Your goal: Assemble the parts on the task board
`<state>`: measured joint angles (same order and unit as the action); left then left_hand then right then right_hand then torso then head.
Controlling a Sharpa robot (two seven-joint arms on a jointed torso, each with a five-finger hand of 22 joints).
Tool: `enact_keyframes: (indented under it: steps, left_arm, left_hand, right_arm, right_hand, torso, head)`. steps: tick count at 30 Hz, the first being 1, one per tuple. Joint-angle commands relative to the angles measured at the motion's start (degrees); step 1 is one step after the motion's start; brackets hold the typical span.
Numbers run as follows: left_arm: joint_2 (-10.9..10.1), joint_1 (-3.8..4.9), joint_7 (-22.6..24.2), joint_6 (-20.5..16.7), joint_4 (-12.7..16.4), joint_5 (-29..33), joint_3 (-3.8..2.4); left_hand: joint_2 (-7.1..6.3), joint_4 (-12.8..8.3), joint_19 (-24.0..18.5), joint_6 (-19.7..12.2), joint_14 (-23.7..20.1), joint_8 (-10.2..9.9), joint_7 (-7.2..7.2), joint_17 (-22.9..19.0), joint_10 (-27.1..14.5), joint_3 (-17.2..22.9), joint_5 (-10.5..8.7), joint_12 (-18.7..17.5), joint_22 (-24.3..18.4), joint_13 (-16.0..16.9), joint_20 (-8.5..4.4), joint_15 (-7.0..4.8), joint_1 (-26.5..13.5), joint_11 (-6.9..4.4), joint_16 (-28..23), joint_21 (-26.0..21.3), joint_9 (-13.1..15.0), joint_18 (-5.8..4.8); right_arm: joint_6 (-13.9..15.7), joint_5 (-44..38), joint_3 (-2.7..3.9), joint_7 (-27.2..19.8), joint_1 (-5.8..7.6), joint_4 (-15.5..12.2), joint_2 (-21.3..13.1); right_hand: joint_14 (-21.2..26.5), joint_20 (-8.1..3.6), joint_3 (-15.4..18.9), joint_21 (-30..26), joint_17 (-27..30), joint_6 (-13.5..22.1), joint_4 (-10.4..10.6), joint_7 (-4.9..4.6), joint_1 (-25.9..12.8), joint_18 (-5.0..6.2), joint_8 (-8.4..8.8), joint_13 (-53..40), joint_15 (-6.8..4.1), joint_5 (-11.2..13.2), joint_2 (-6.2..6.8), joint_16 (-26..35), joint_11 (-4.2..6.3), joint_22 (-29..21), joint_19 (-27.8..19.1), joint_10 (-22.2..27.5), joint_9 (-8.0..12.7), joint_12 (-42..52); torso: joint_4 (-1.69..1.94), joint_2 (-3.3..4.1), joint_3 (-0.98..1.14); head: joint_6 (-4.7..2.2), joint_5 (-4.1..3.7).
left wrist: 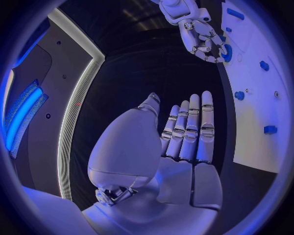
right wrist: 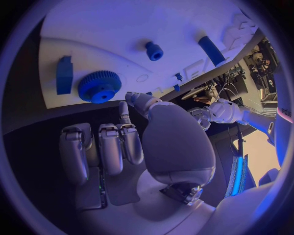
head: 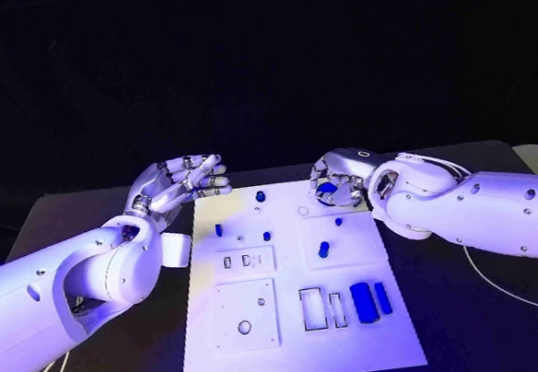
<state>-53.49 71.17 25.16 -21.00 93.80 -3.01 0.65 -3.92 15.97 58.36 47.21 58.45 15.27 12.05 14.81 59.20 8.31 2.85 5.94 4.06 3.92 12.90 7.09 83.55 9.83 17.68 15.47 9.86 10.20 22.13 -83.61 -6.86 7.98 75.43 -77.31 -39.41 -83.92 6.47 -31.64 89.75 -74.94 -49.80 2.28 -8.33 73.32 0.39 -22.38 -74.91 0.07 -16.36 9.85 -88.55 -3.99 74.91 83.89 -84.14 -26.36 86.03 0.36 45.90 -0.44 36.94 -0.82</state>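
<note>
Head view shows the white task board [head: 302, 330] lying mid-table [head: 85, 210] with blue parts [head: 362, 302] on it, the right hand [head: 338, 184] empty at its far edge beside a blue gear [right wrist: 99, 86], the left hand [head: 186, 180] empty, fingers straight.

Head camera looks down; both wrist cameras closely share the task board [head: 299, 331].

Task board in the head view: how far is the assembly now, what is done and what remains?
Done: little that I can confirm; small blue pegs stand or lie on the white task board. In hand: nothing; the right hand is by the blue toothed gear, the left hand holds nothing. Left: two blue bars lie beside empty rectangular slots.
</note>
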Motion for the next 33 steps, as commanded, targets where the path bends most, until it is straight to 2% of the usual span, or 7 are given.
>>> enact_keyframes:
  steps: [1,7,10,21,25,29,33]
  left_arm:
    - [0.06,0.06,0.21,0.86,0.09,0.09,-0.04]
    - [0.09,0.07,0.09,0.92,0.15,0.09,-0.04]
    - [0.03,0.07,0.04,0.92,0.18,0.09,-0.04]
    - [-0.05,0.07,-0.07,1.09,0.24,0.09,-0.04]
    - [-0.13,0.07,-0.05,1.08,0.25,0.09,-0.04]
    - [-0.13,0.07,-0.05,1.08,0.27,0.09,-0.04]
    - [-0.09,0.07,-0.06,1.09,0.29,0.09,-0.04]
  left_hand:
    - [0.48,0.06,0.32,-0.30,-0.31,-0.21,1.33,0.05,0.03,0.16,0.15,-0.32,-0.08,0.00,-0.09,0.07,0.25,0.25,-0.33,-0.25,-0.06,0.36]
    - [0.52,0.04,0.33,-0.31,-0.32,-0.22,1.33,0.08,0.04,0.20,0.15,-0.35,-0.08,0.00,-0.09,0.07,0.32,0.25,-0.35,-0.27,-0.07,0.36]
    - [0.54,0.03,0.33,-0.32,-0.35,-0.24,1.35,0.11,0.03,0.22,0.14,-0.39,-0.09,0.00,-0.09,0.07,0.35,0.26,-0.37,-0.29,-0.07,0.36]
    - [0.54,0.03,0.33,-0.32,-0.35,-0.24,1.35,0.11,0.03,0.22,0.14,-0.39,-0.09,0.00,-0.09,0.07,0.35,0.26,-0.37,-0.29,-0.07,0.36]
    - [0.55,0.03,0.32,-0.35,-0.38,-0.26,1.35,0.15,0.02,0.23,0.14,-0.44,-0.09,-0.01,-0.09,0.08,0.37,0.28,-0.40,-0.31,-0.08,0.35]
    - [0.55,0.03,0.32,-0.35,-0.38,-0.26,1.35,0.15,0.02,0.23,0.14,-0.44,-0.09,-0.01,-0.09,0.08,0.37,0.28,-0.40,-0.31,-0.08,0.35]
    - [0.55,0.03,0.32,-0.35,-0.38,-0.26,1.35,0.15,0.02,0.23,0.14,-0.44,-0.09,-0.01,-0.09,0.08,0.37,0.28,-0.40,-0.31,-0.08,0.35]
  right_arm:
    - [3.26,-2.20,0.15,-0.27,0.33,-1.07,0.02]
    - [2.06,-3.62,0.26,0.53,1.04,-1.50,0.27]
    - [1.51,-3.37,0.27,0.54,1.16,-1.52,0.24]
    - [0.25,-0.71,0.28,0.56,1.12,-2.48,-3.02]
    - [-0.61,1.63,0.29,0.10,0.90,-2.77,-4.62]
    - [-1.37,3.02,0.29,-0.12,0.72,-2.78,-5.60]
    - [-2.31,4.40,0.28,-0.19,0.60,-2.25,-5.90]
  right_hand:
    - [-5.27,-0.41,-0.15,0.25,-11.26,0.18,-0.04,-0.02,-0.15,-0.39,0.40,-10.97,-0.36,0.41,0.83,-0.32,0.38,15.09,6.11,-2.57,0.12,0.26]
    - [-5.25,-0.41,-0.13,0.25,-11.13,0.97,0.12,-0.37,-1.41,-0.39,1.66,-10.61,-0.21,2.67,1.62,-0.28,0.12,15.09,6.11,-2.29,0.85,-0.09]
    - [-5.23,0.00,0.08,0.24,-11.08,3.20,0.27,-1.24,-2.31,-0.38,3.62,-9.80,0.37,3.44,2.43,-0.27,-0.62,15.06,6.09,-1.58,1.76,-0.88]
    - [-5.26,0.52,1.07,0.25,-11.23,4.57,0.67,-1.70,-3.31,-0.39,4.90,-9.59,0.86,3.95,3.29,-0.32,-1.11,15.09,6.11,-1.36,2.29,-1.10]
    - [-5.27,0.90,3.54,0.21,-11.32,6.38,1.50,-2.06,-4.38,-0.37,6.00,-9.32,1.23,4.46,4.04,-0.36,-1.50,15.03,6.06,-1.07,2.62,-1.36]
    - [-5.27,1.01,4.60,0.18,-11.35,6.74,1.79,-2.17,-4.42,-0.36,6.20,-9.25,1.34,4.62,4.02,-0.38,-1.62,15.00,6.03,-0.97,2.64,-1.43]
    - [-5.30,1.08,5.27,0.25,-11.51,6.87,2.01,-2.22,-4.37,-0.39,6.27,-9.27,1.40,4.61,3.85,-0.43,-1.67,15.08,6.10,-0.97,2.64,-1.41]
  torso:
    - [-0.11,-0.04,-0.01]
    - [-0.04,-0.06,-0.11]
    - [-0.10,0.02,0.02]
    - [0.00,0.02,0.08]
    - [-0.12,0.03,0.13]
    - [-0.26,0.01,0.21]
    - [-0.15,0.01,0.18]
  head:
    - [-0.13,-0.01]
    - [-0.40,-0.32]
    - [-0.50,-0.26]
    - [-0.61,-0.50]
    - [-0.59,-0.47]
    - [-0.64,-0.49]
    - [-0.71,-0.68]
